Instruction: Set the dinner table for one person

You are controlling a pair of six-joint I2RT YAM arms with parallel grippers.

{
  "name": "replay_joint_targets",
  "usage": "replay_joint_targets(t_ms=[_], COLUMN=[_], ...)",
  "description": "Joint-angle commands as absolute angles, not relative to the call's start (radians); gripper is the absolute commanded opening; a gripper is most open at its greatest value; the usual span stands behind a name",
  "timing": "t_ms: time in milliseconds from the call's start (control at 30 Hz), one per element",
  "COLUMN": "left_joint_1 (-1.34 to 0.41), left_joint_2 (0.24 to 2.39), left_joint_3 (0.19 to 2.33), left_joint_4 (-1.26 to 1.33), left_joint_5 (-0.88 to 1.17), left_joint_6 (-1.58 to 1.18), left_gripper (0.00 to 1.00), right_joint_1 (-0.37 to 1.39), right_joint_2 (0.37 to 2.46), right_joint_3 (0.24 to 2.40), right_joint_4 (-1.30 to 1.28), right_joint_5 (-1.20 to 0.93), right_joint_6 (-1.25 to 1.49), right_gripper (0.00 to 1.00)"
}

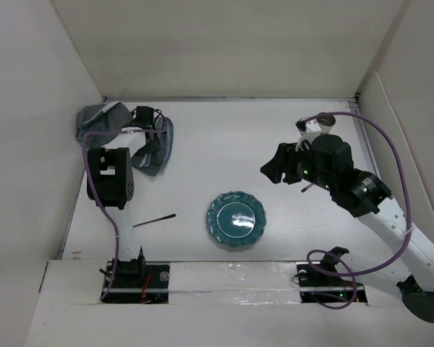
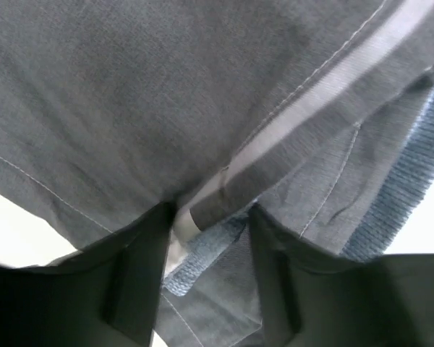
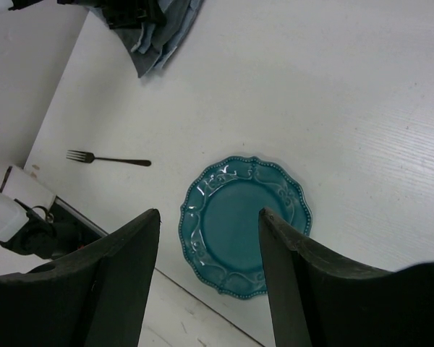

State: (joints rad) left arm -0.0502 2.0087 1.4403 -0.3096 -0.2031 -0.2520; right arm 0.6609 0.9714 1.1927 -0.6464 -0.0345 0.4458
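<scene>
Dark grey striped cloth mat (image 2: 130, 108) sits between the parted fingers (image 2: 141, 275) of the left gripper (image 2: 210, 213).
Right gripper (image 3: 210, 213) hangs wide apart, empty, over the white tabletop (image 3: 347, 108).

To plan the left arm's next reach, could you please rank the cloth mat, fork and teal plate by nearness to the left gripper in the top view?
1. The grey striped cloth mat, far left, directly at the left gripper.
2. The black fork, near left.
3. The teal plate, near centre.
</scene>
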Motion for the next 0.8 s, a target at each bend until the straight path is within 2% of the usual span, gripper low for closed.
replay_joint_targets(t_ms=[0,33,100,133,400,600,767], left_joint_1=[-0.048,-0.048,-0.048,-0.048,-0.159,-0.329,-0.377], left_joint_2=[2.002,2.008,2.017,2.017,1.914,1.907,1.945], left_joint_3=[1.443,1.44,1.443,1.442,1.399,1.485,1.58], left_joint_4=[-0.302,-0.304,-0.307,-0.304,-0.144,0.061,0.178], left_joint_5=[-0.233,-0.218,-0.193,-0.158,0.182,0.313,0.4], left_joint_6=[-0.249,-0.249,-0.253,-0.256,-0.445,-0.679,-0.802], left_gripper=[0.42,0.28,0.07,0.0,0.0,0.0,0.0], right_joint_1=[0.666,0.666,0.666,0.666,0.666,0.666,0.666], right_joint_2=[0.957,0.959,0.968,0.968,1.017,1.08,1.1], right_joint_3=[1.18,1.18,1.178,1.177,1.161,1.184,1.204], right_joint_4=[-0.637,-0.634,-0.629,-0.627,-0.569,-0.529,-0.523], right_joint_5=[-0.031,-0.031,-0.031,-0.031,-0.048,-0.064,-0.06], right_joint_6=[0.457,0.457,0.457,0.457,0.449,0.425,0.416], right_gripper=[0.62,0.62,0.62,0.62,0.62,0.61,0.59])
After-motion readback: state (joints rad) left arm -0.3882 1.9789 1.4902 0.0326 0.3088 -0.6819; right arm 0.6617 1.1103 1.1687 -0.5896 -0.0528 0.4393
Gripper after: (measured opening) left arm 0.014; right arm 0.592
